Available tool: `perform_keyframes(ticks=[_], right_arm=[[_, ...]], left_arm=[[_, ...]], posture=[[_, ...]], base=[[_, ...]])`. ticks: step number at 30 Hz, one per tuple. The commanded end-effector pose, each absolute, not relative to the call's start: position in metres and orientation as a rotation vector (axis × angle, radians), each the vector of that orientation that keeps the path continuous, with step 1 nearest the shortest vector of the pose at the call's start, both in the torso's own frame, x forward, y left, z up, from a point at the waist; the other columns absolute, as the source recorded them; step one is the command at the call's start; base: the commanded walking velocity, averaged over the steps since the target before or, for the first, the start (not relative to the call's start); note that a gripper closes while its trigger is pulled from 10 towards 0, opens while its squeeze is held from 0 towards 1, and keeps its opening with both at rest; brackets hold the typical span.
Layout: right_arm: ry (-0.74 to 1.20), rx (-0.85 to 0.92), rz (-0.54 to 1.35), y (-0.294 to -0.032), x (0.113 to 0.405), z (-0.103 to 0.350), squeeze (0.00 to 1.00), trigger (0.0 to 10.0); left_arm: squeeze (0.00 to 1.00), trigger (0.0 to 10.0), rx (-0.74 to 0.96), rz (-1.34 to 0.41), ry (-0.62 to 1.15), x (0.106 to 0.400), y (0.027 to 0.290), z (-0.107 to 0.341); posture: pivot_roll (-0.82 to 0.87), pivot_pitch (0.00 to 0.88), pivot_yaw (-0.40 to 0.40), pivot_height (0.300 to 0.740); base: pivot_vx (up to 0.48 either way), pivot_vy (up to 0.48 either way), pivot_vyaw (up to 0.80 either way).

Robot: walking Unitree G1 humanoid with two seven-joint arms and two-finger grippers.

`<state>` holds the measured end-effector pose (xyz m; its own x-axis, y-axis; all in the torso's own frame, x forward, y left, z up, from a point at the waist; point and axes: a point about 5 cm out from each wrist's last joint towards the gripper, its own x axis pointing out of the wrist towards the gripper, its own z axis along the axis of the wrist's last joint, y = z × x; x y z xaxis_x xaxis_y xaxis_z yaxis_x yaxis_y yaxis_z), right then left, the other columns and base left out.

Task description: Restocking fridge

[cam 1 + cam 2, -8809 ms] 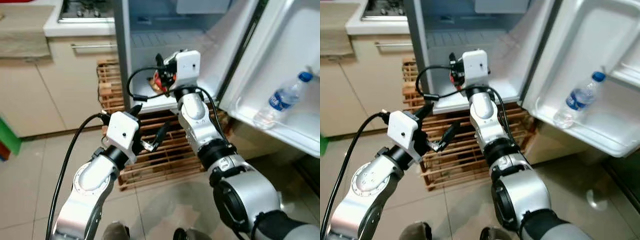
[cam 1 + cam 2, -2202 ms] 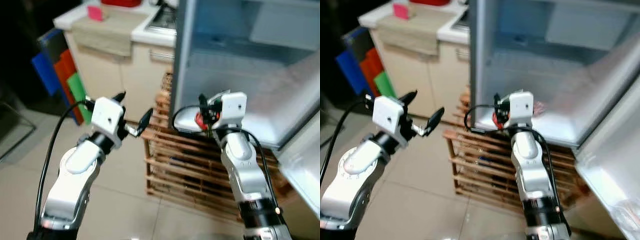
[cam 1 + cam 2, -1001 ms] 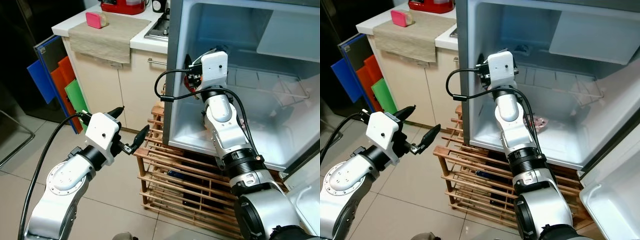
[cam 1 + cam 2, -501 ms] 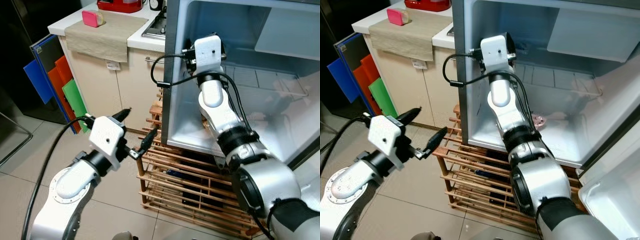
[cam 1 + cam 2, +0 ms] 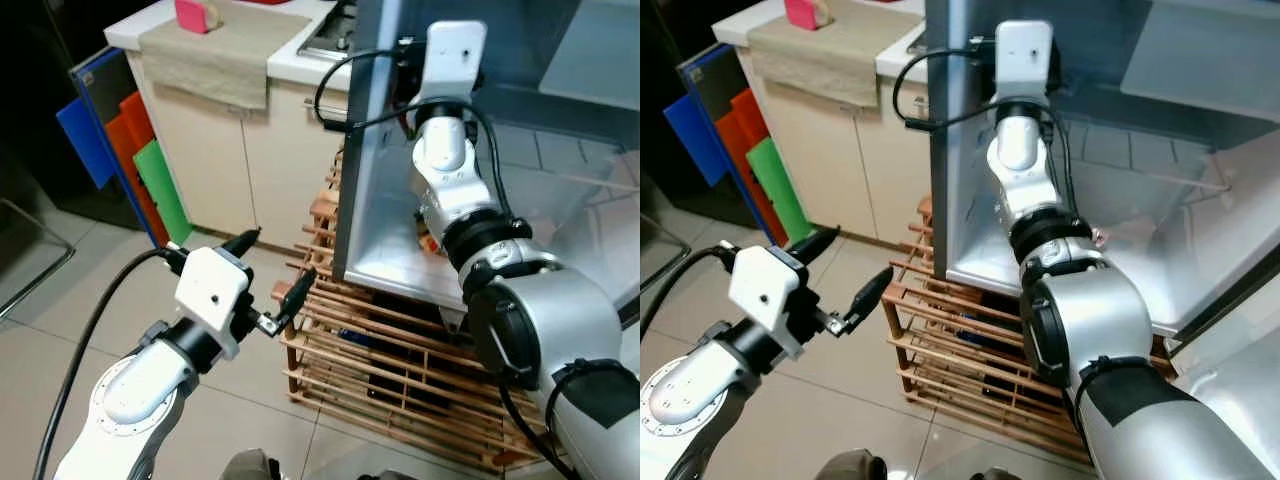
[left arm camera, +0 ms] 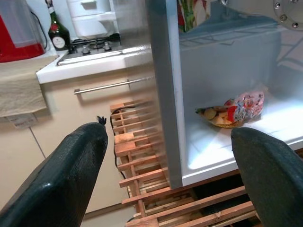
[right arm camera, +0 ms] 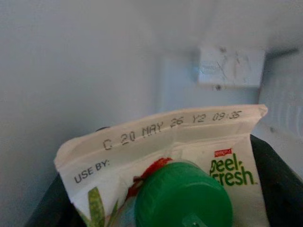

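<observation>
Gripping the carton (image 7: 170,170), the right gripper (image 7: 163,198), upper centre in the fridge (image 5: 960,180), should set it upright; the left gripper (image 5: 268,278) gapes empty.

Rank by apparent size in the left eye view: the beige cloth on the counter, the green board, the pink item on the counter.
1. Beige cloth, largest.
2. Green board, though it shows at an angle, so its true size is unsure.
3. Pink item, clearly smallest and cut by the picture's top edge.
</observation>
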<state>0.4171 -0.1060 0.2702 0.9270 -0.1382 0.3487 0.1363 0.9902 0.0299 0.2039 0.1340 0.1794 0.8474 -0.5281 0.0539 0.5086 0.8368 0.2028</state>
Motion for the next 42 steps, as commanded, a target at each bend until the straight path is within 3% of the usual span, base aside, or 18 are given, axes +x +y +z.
perform_keyframes(ticks=[1,5,6,15,35,36,42], right_arm=[[-0.286,0.106,-0.145,-0.107,0.420,0.269,0.00,10.0],[-0.237,0.159,-0.140,-0.107,0.421,0.262,0.00,10.0],[-0.229,0.155,-0.146,-0.108,0.421,0.259,1.00,10.0],[-0.278,0.063,-0.178,-0.112,0.420,0.263,1.00,10.0],[-0.698,-0.280,-0.328,-0.110,0.407,0.323,1.00,10.0],[-0.764,-0.317,-0.327,-0.106,0.403,0.328,0.00,10.0],[-0.910,-0.297,-0.321,-0.100,0.393,0.336,0.00,10.0]], left_arm=[[0.00,10.0,0.183,-0.548,-0.120,0.200,0.131,0.183],[0.00,10.0,0.181,-0.573,-0.110,0.195,0.126,0.181],[0.00,10.0,0.178,-0.577,-0.103,0.194,0.125,0.180],[0.00,10.0,0.168,-0.574,-0.098,0.193,0.122,0.179],[0.00,10.0,0.171,-0.560,-0.129,0.206,0.119,0.180],[0.00,10.0,0.172,-0.565,-0.135,0.208,0.118,0.180],[0.00,10.0,0.166,-0.575,-0.149,0.214,0.116,0.181]], posture=[[0.37,0.113,-0.015,0.740],[0.36,0.124,-0.016,0.740],[0.36,0.124,-0.016,0.740],[0.34,0.118,-0.022,0.740],[0.31,0.079,-0.017,0.740],[0.30,0.075,-0.015,0.740],[0.27,0.063,0.001,0.740]], base=[[0.000,0.000,0.00],[0.000,0.000,0.00],[0.000,0.000,0.00],[0.000,0.000,0.00],[0.000,0.000,0.00],[0.000,0.000,0.00],[0.000,0.000,0.00]])
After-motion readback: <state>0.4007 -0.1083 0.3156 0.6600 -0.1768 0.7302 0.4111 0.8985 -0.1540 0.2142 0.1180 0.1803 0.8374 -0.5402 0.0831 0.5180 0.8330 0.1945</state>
